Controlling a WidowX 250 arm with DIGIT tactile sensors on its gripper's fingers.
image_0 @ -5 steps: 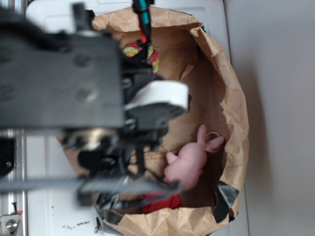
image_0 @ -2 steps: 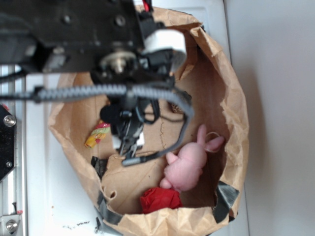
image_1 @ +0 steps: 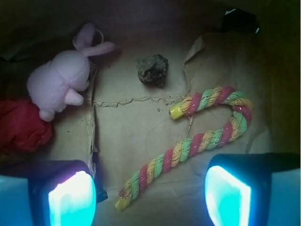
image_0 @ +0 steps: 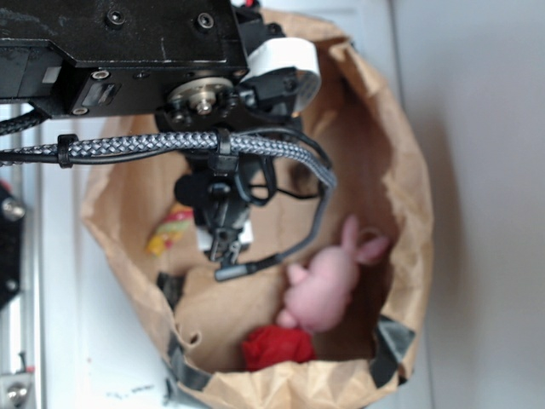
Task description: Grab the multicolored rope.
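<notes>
The multicolored rope (image_1: 197,141), a cane-shaped twist of red, yellow and light green, lies flat on the floor of the brown paper bag (image_0: 400,170). My gripper (image_1: 149,197) hangs open above it. Its two glowing pads (image_1: 70,197) stand wide apart, and the rope's lower yellow end lies between them, untouched. In the exterior view only a short piece of the rope (image_0: 170,228) shows left of the gripper (image_0: 223,245); the arm hides the remainder.
A pink plush bunny (image_1: 61,80) and a red cloth lump (image_1: 21,127) lie at the left of the bag floor. A dark lump (image_1: 152,69) sits beyond the rope. The bag's crumpled walls rise all around.
The arm's body has shifted toward the top of the exterior view, uncovering the bag floor, and the gripper has come over the rope's end. Little has moved in the last half second.
</notes>
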